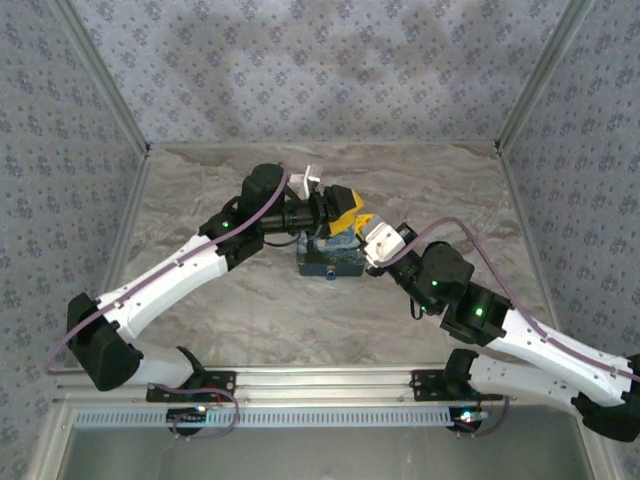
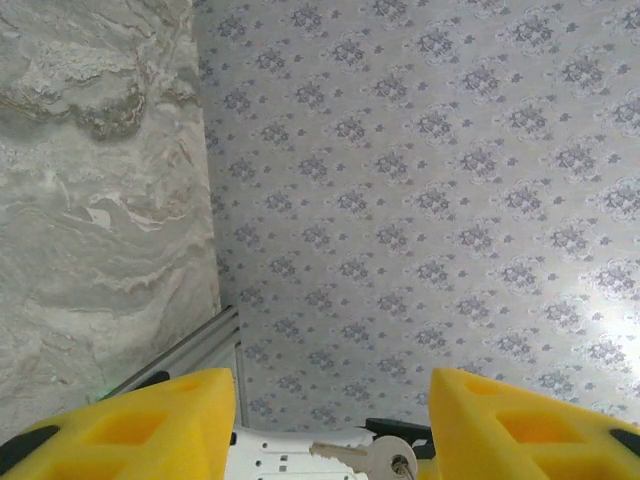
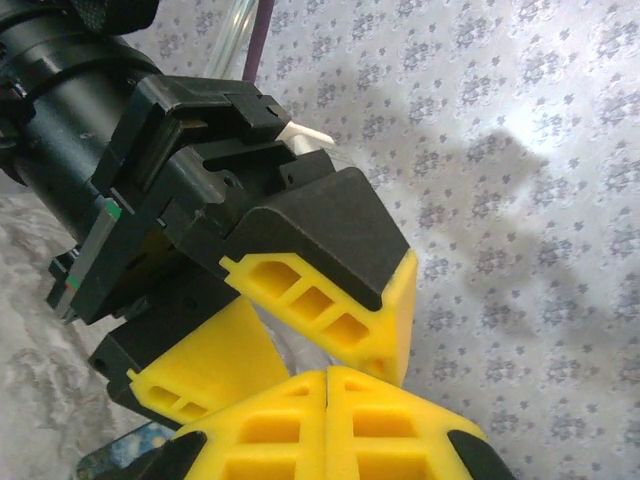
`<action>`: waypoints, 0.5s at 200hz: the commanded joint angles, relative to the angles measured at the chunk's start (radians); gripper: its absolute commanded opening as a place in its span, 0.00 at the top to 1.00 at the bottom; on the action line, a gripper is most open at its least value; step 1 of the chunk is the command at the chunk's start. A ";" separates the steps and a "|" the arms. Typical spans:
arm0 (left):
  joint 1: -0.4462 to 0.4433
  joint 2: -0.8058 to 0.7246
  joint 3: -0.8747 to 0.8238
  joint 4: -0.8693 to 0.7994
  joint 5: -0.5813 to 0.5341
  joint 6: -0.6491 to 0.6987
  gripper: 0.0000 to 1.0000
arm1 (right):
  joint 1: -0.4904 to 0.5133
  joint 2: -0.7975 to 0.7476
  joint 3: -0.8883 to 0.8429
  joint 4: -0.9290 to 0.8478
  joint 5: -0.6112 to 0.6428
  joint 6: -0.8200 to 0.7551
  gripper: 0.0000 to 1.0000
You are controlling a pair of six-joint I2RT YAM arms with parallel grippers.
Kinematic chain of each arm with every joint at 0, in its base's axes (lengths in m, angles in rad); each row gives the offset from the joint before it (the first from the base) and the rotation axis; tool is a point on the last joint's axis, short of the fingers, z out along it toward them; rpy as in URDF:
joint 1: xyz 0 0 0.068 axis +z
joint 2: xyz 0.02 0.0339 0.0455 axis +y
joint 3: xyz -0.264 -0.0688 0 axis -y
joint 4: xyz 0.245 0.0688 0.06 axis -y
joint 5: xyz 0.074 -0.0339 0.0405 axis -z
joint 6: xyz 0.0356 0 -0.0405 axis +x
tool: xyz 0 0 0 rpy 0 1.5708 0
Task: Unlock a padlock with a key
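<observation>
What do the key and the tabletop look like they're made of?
The key looks like bare metal: silvery with a soft shine. The tabletop looks like grey marble or a marble-print sheet, with wavy veins and a matte look; which, I can't tell.

Nothing legible is showing up in these views. The key [image 2: 385, 462] head is sitting at the frame's bottom edge, and any stamp on it is coming through too small to read. The blue box [image 1: 330, 258] is showing just a painted pattern from above, and I can't tell whether it is carrying any lettering.
</observation>
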 commanded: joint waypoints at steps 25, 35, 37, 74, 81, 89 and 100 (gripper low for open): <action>-0.009 0.002 0.025 0.059 0.014 -0.071 0.59 | 0.015 -0.008 -0.024 0.073 0.090 -0.113 1.00; -0.009 0.004 0.026 0.061 0.018 -0.073 0.60 | 0.018 -0.010 -0.028 0.072 0.090 -0.118 1.00; -0.010 0.005 0.026 0.063 0.020 -0.074 0.60 | 0.018 -0.011 -0.027 0.071 0.088 -0.118 1.00; -0.011 0.020 0.028 0.082 0.040 -0.085 0.61 | 0.029 -0.016 -0.030 0.068 0.067 -0.114 1.00; -0.011 0.021 0.027 0.089 0.044 -0.084 0.65 | 0.032 -0.013 -0.031 0.068 0.068 -0.119 1.00; -0.011 0.024 0.028 0.091 0.048 -0.087 0.69 | 0.034 -0.010 -0.031 0.067 0.066 -0.125 1.00; -0.011 0.026 0.028 0.091 0.048 -0.087 0.69 | 0.039 -0.006 -0.029 0.058 0.055 -0.127 1.00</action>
